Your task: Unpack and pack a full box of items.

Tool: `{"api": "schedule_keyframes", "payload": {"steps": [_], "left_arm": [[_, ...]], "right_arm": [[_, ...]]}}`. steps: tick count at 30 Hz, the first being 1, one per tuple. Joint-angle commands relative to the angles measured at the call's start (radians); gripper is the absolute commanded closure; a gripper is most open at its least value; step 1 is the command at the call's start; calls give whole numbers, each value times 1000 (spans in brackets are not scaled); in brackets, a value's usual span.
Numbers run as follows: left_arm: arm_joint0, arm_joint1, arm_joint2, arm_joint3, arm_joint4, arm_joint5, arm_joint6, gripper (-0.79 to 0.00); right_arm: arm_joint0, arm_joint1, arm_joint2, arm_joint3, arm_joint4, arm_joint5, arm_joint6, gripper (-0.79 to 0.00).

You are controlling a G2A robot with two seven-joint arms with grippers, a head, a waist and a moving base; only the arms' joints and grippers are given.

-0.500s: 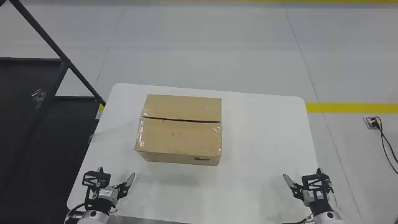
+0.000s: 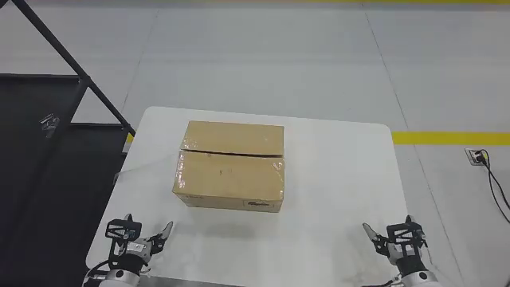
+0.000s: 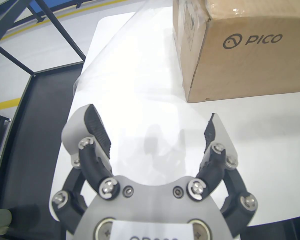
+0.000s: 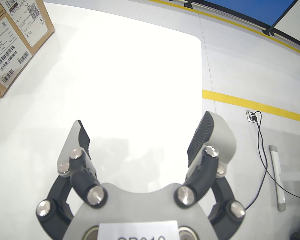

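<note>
In the top view the box [image 2: 229, 166] is seen mid-frame, long axis left to right, nearer the left gripper [image 2: 142, 231] at lower left than the right gripper [image 2: 393, 233]; both are held wide open, empty.

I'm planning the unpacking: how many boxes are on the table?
1. The box stands closed on the table, left of its middle. Whatever is inside it is hidden.

A white table with rounded corners [image 2: 343, 199] stands on a pale grey floor [image 2: 263, 56]. A clear plastic sheet [image 3: 130, 76] lies over the table's left side. A dark metal frame [image 2: 72, 72] stands further left. On the right, a yellow floor stripe [image 2: 450, 138] runs near a floor socket [image 2: 476, 156] with a black cable [image 4: 259, 131] plugged in.
</note>
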Motion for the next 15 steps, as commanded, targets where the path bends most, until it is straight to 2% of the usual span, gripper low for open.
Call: {"api": "schedule_keyframes", "payload": {"steps": [1, 11, 13, 15], "left_arm": [[-7, 0, -2, -1, 1, -1, 6, -785], [-20, -1, -117, -29, -140, -60, 150, -785], [-30, -7, -140, -32, -254, -43, 172, -785], [-41, -11, -160, -42, -350, -28, 136, -785]], "right_arm": [[1, -1, -8, -13, -1, -12, -24, -785], [5, -9, -86, -170, -87, -25, -48, -785], [16, -13, -101, -216, -96, 0, -58, -785], [25, -19, -124, -250, -90, 47, -51, -785]]}}
